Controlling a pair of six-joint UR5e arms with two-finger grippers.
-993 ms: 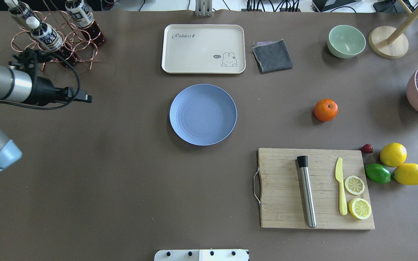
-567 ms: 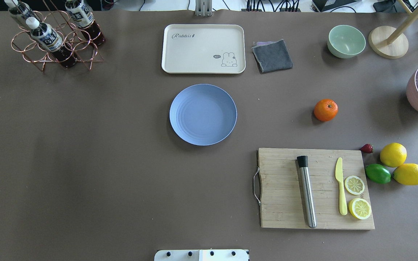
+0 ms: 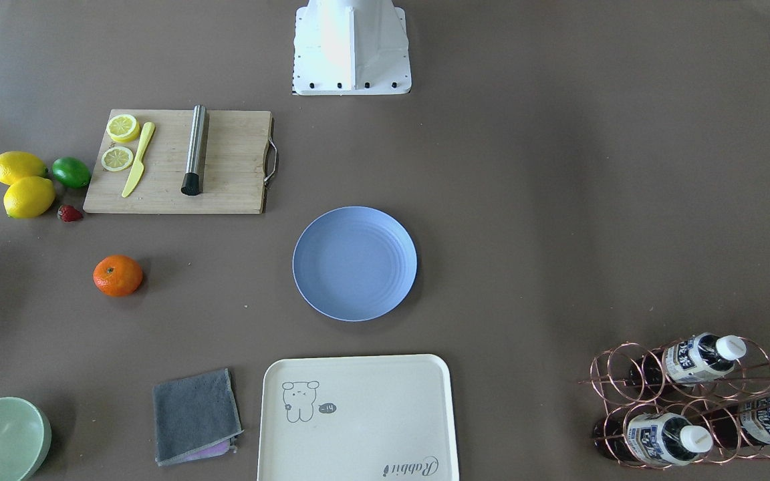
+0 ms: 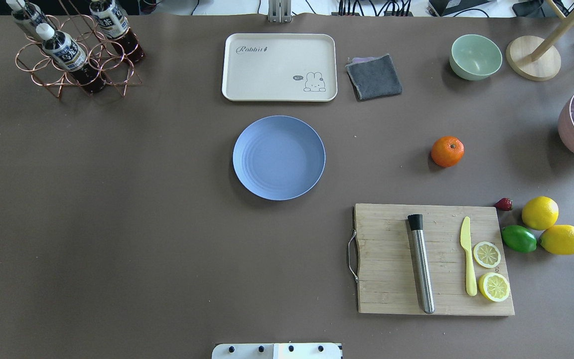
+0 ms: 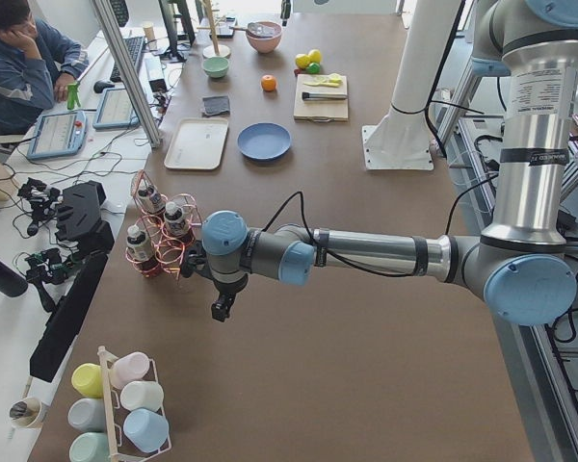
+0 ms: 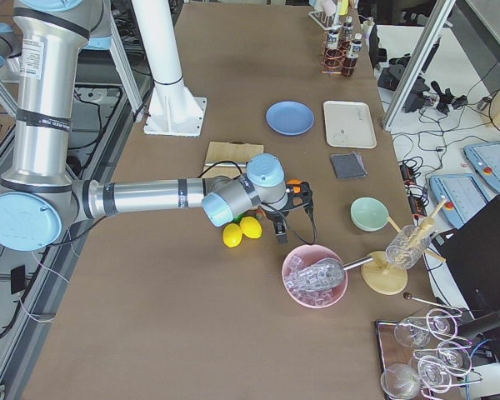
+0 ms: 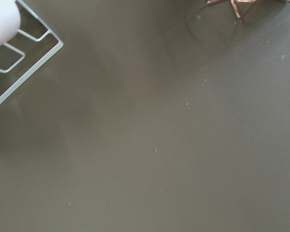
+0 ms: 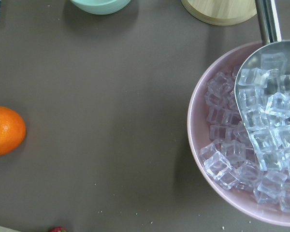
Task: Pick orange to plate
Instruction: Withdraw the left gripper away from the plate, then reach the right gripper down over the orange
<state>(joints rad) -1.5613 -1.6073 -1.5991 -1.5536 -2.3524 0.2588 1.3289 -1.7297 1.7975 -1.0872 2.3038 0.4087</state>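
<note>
Overhead exterior: orange [image 4: 447, 151] alone on the table, well to the right of the plate [image 4: 278, 157]; plate bare at mid-table; no arm in sight.
Right wrist view: orange at the left edge, ice bowl [image 8: 195, 140] at the right; no fingers in frame.
Right gripper [image 6: 281, 235]: seen only from the side, hanging near the orange, seemingly between it and the ice bowl; cannot tell whether fingers spread or pressed together.
Left gripper [image 5: 219, 310]: far off, beside the bottle rack [image 5: 159, 236]; fingers likewise impossible to tell.
Risk: round fruit, apt to roll toward the strawberry [image 4: 503, 204] and lemons [image 4: 539, 212] if nudged off-centre; ice bowl close enough to clip on a wide swing; shallow plate, so a high release likely to roll it off.
</note>
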